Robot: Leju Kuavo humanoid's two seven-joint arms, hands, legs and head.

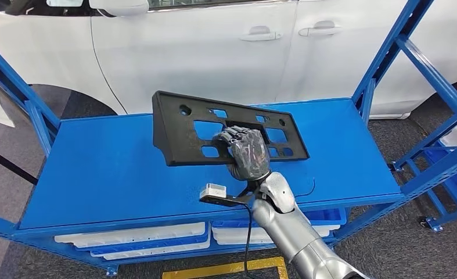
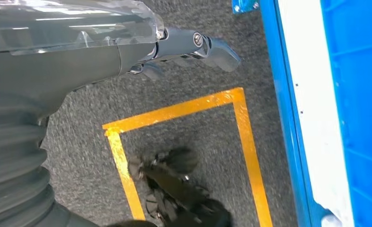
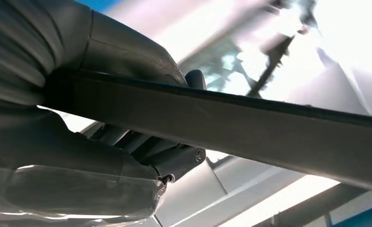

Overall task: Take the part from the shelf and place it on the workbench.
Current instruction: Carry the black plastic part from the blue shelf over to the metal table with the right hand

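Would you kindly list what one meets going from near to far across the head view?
Yellow floor tape → white trays under the shelf → right hand gripping the black plastic perforated panel → white car.

— What is carrying everything here?
— A blue metal shelf rack (image 1: 98,174). On its flat top lies a black plastic part (image 1: 185,131), its far edge tilted up off the surface.
— And lower down?
— White trays (image 1: 133,235) on the lower level. The rack stands on grey carpet (image 2: 193,127) marked with yellow tape (image 2: 174,111).
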